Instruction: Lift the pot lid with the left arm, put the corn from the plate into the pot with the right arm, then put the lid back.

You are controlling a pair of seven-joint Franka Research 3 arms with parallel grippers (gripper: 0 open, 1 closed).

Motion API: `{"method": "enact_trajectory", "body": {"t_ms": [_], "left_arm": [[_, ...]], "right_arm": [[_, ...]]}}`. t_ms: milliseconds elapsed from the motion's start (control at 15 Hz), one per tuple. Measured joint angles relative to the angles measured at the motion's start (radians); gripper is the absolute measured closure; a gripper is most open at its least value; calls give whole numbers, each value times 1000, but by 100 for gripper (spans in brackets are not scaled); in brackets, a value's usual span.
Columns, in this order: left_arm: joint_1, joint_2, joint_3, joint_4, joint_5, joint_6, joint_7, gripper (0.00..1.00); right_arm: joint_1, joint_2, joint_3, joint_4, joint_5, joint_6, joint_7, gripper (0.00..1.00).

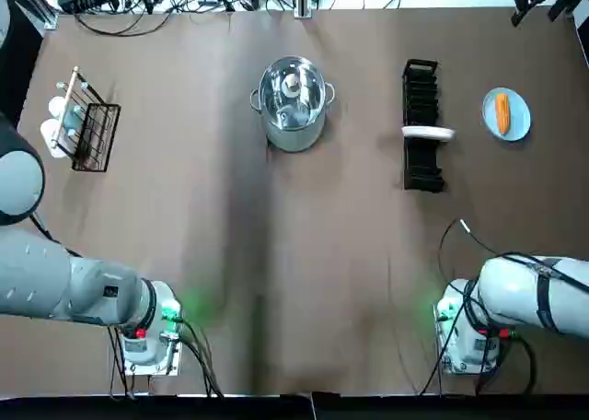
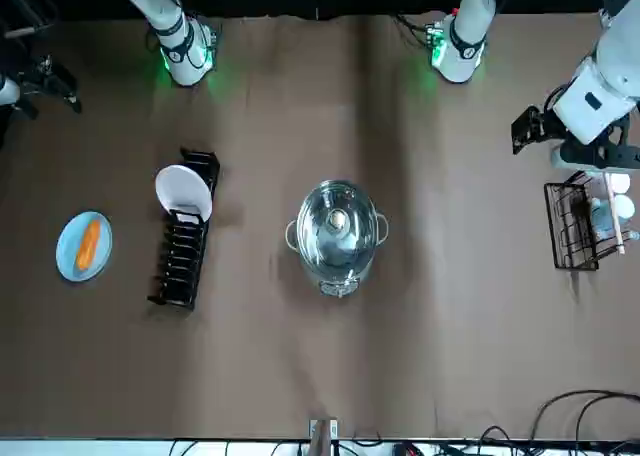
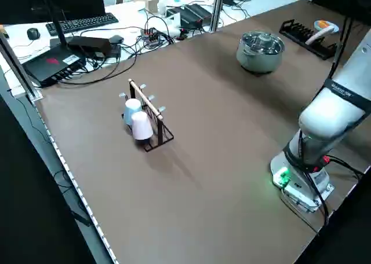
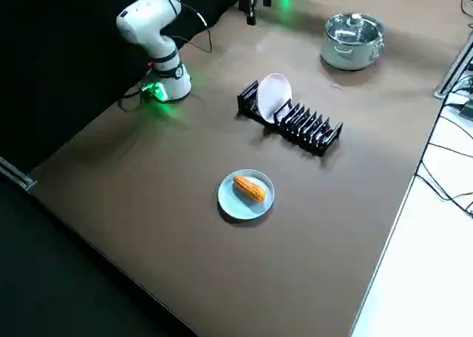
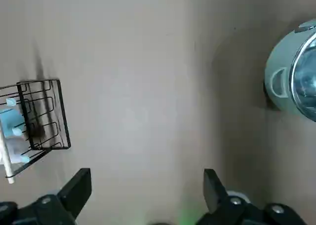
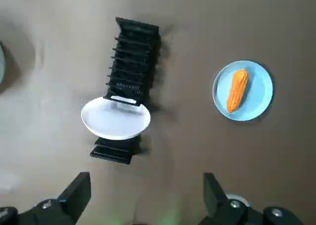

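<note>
L wrist view: my left end effector (image 5: 145, 178) hangs released, holding nothing; pot (image 5: 296, 77) at right edge.
R wrist view: right end effector (image 6: 145, 180) likewise released and empty. Corn (image 6: 237, 90) lies on blue plate (image 6: 259, 94), upper right.
Top view: lid (image 1: 304, 98) sits on pot, upper centre.
Lid prob. stiff, slick, breakable, so take the knob (image 1: 292, 85). Corn prob. light, firm, may roll, so pinch across its middle.

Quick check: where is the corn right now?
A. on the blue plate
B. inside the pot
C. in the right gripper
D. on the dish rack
A: the corn lies on the blue plate, and the right gripper is open and empty.
</note>
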Motion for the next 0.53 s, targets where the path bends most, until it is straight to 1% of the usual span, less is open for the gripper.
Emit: {"method": "enact_trajectory", "body": {"t_ms": [200,400,533], "left_arm": [[0,0,0,0,0,0,0,0],[-6,1,0,0,0,0,-9,0],[-40,11,-9,-1,0,0,-60,0]], "right_arm": [[-1,0,-5,0,7,5,5,0],[-5,0,-35,0,46,3,5,0],[-5,0,-40,-1,48,-6,3,0]]}}
